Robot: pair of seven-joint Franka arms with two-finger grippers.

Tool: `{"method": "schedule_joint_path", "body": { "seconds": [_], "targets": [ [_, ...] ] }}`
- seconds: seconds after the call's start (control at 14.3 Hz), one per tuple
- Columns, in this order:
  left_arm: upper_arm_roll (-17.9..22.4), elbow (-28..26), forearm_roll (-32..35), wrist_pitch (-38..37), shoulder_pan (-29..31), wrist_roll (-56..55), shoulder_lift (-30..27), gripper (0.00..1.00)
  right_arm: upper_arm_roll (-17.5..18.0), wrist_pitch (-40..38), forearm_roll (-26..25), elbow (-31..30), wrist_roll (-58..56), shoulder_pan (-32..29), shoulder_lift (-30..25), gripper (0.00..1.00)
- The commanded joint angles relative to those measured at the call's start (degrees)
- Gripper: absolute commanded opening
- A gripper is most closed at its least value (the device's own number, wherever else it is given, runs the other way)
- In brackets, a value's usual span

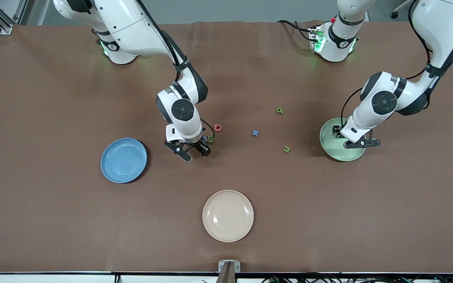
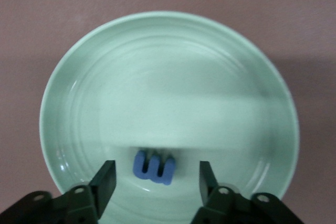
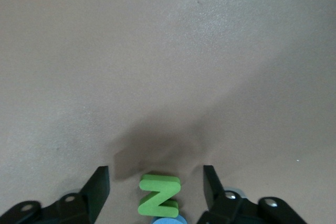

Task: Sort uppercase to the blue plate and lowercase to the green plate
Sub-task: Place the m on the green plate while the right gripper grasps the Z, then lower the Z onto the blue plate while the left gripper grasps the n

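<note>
- Left wrist view is showing the left gripper [image 2: 153,182] hovering over the green plate [image 2: 94,77], fingers spread apart and holding nothing; the blue m [image 2: 154,167] is lying in the plate between the fingertips, touching neither.
- Right wrist view is showing the right gripper [image 3: 156,182] low over the desk [image 3: 168,51], fingers spread with the green N [image 3: 159,194] lying between them, not yet pinched; a blue letter [image 3: 169,220] is peeking out just beside the N.
- Front view is showing the red-pink Q [image 1: 218,127] beside the right gripper, with the blue x [image 1: 255,133] and two olive-green letters [image 1: 279,110] [image 1: 286,148] lying between the two grippers.
- The blue plate [image 1: 123,160] is sitting toward the right arm's end, and the beige plate [image 1: 227,215] is nearest the front camera.
</note>
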Motion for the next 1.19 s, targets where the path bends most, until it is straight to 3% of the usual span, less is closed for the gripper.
{"method": "schedule_joint_path", "body": {
  "seconds": [0.0, 0.21, 0.63, 0.77, 0.98, 1.12],
  "targets": [
    [-4.39, 1.52, 0.7, -0.47, 0.68, -1.15, -1.08, 0.99, 0.37, 0.64, -0.36, 0.15, 1.06, -0.38, 0.56, 0.71],
    [-7.91, 5.12, -0.18, -2.12, -1.15, -8.25, 0.14, 0.99, 0.37, 0.47, -0.36, 0.06, 0.97, -0.38, 0.56, 0.59],
    [-6.88, 15.49, 0.69, -4.68, -14.24, -32.41, 10.76, 0.99, 0.37, -0.23, -0.28, 0.06, 0.89, -0.38, 0.48, 0.16],
    [-3.03, 17.78, 0.87, -4.68, -19.77, -37.26, 12.18, 0.99, 0.37, -0.23, -0.28, 0.06, 0.8, -0.38, 0.48, 0.04],
    [6.9, 22.08, 0.78, -4.6, -31.36, -41.74, 14.2, 0.99, 0.37, -0.41, -0.36, 0.06, -0.95, -2.13, 0.13, 0.02],
    [10.43, 23.94, 0.78, -4.6, -35.43, -43.43, 15.17, 0.99, 0.37, -3.64, -0.36, 0.41, -5.07, -3.28, -0.4, 0.02]
  ]
}}
